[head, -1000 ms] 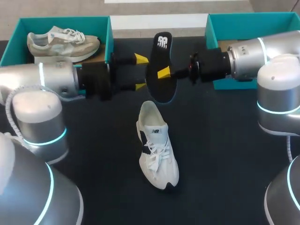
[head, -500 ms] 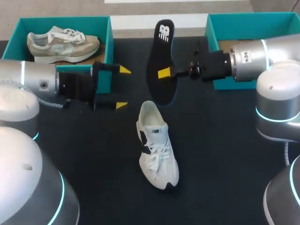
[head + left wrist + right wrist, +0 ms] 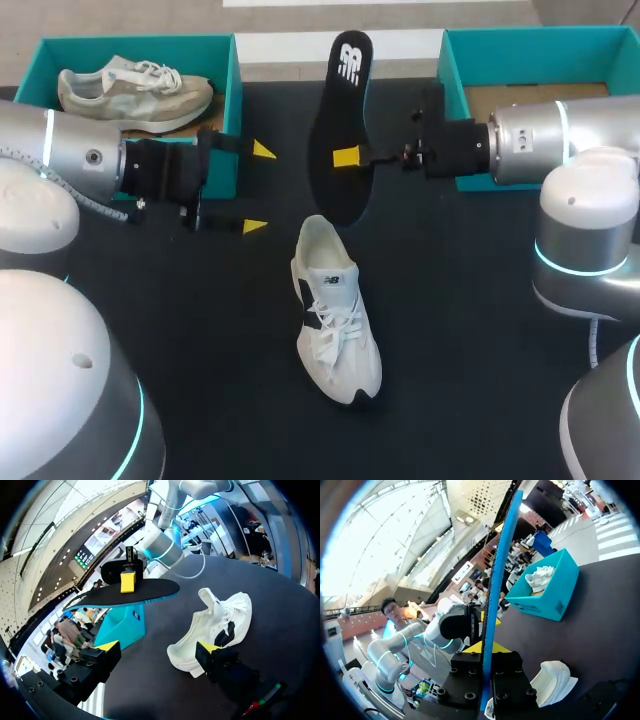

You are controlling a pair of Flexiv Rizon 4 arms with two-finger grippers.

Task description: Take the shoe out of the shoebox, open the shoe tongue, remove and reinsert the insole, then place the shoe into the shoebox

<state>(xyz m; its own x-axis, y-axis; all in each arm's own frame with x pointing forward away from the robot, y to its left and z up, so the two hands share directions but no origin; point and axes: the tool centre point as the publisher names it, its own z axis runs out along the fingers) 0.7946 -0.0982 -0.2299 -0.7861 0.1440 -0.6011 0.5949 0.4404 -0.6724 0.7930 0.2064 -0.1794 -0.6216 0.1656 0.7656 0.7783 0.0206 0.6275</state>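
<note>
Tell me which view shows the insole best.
Head view: the insole shows its full length and black face, clamped in the right gripper. Left wrist view shows the insole at a low angle; right wrist view only its blue edge.

The black insole [image 3: 340, 130] hangs over the rear middle of the table [image 3: 480, 330], pinched in the right gripper [image 3: 347, 157], and blocks the way between the two boxes. A strip of bare table separates it from the spread fingers of the left gripper [image 3: 255, 188]. The white shoe [image 3: 335, 325] lies just in front of the insole, heel toward it, with open table on both sides and beyond its toe. The left arm [image 3: 70, 160] crosses the front of the left shoebox [image 3: 232, 80], whose floor a beige shoe [image 3: 135, 88] fills. The right arm [image 3: 540, 140] crosses the front of the right shoebox [image 3: 540, 42], which is open from above.
</note>
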